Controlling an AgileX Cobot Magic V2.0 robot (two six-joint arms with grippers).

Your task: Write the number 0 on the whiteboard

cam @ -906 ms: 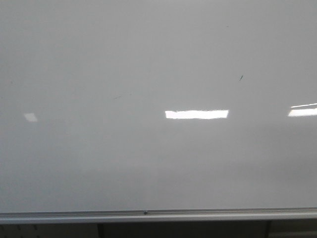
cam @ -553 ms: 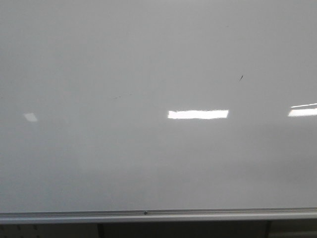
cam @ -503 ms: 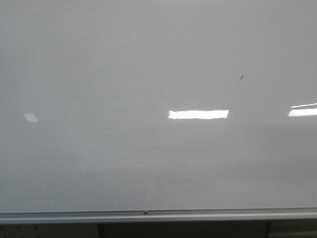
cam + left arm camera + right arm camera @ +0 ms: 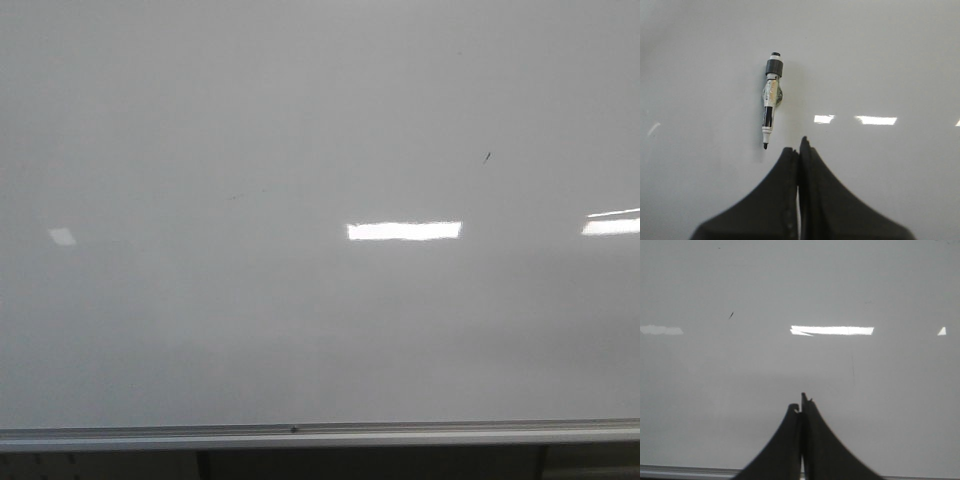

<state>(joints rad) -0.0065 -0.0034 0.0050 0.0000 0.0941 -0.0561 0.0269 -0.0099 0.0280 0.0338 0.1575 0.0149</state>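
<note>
The whiteboard (image 4: 300, 330) fills the front view, glossy white-grey, with its silver bottom rail (image 4: 320, 435) low down. No number 0 shows on it in any view. Neither gripper shows in the front view. In the left wrist view my left gripper (image 4: 799, 145) is shut and empty. An uncapped marker (image 4: 771, 102) rests on a glossy white surface just beyond it, its dark tip (image 4: 765, 146) pointing toward the fingers and slightly to one side. In the right wrist view my right gripper (image 4: 801, 402) is shut and empty, facing the whiteboard (image 4: 865, 390) above its rail (image 4: 680, 471).
A tiny dark tick mark (image 4: 487, 157) sits on the board at the upper right and also shows in the right wrist view (image 4: 731, 315). A faint smudge (image 4: 240, 195) lies left of centre. Bright light reflections (image 4: 404, 231) cross the board. A dark gap lies below the rail.
The left end of the bright middle reflection has drawn slightly to the right. Nothing else on the board has changed.
</note>
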